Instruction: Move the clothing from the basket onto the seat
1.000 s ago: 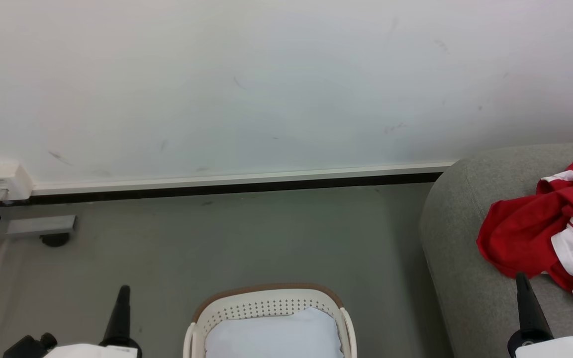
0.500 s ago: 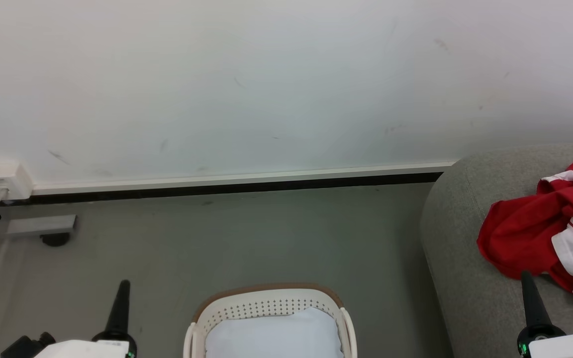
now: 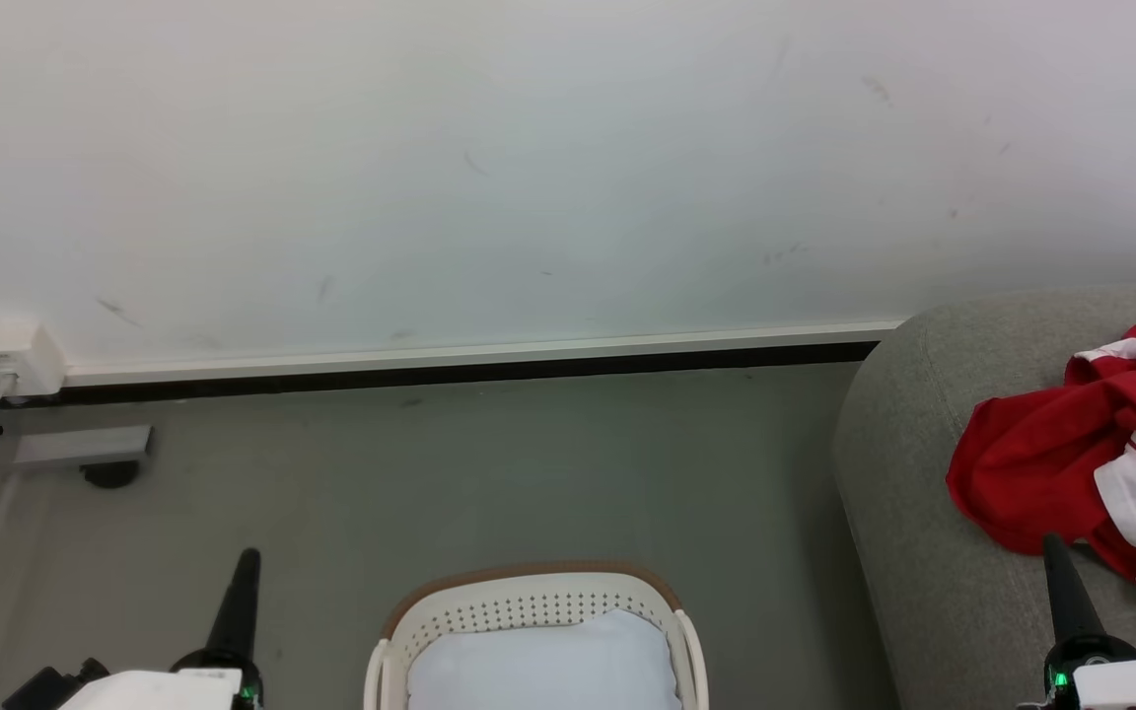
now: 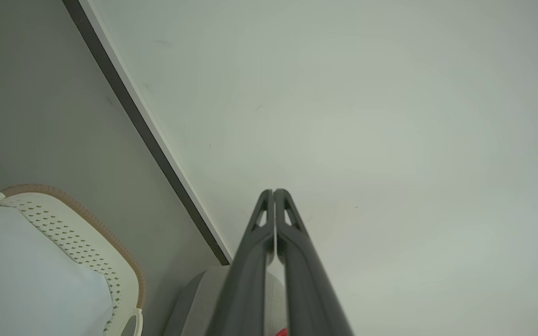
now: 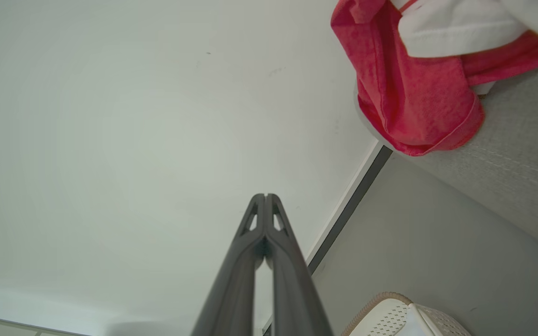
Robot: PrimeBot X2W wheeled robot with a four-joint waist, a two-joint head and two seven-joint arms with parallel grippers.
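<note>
Frame crops the basket point(image 3: 529, 597), pad point(image 3: 543, 661) inside, and clothing point(image 3: 1031, 459) on sofa point(image 3: 913, 493) — my left claw point(image 4: 274, 193), right claw point(image 5: 265, 198) clenched, empty.

Clothing point(image 3: 1031, 463) was bright red with white panels and trim. Seat point(image 3: 913, 552) was grey, woven. Basket point(image 3: 529, 603) was cream-white, dotted with perforations, rim tan-brown. Pad point(image 3: 543, 671) inside was pale bluish-white. Floor point(image 3: 489, 473) grey-green, wall point(image 3: 529, 148) white, skirting point(image 3: 450, 375) black.
</note>
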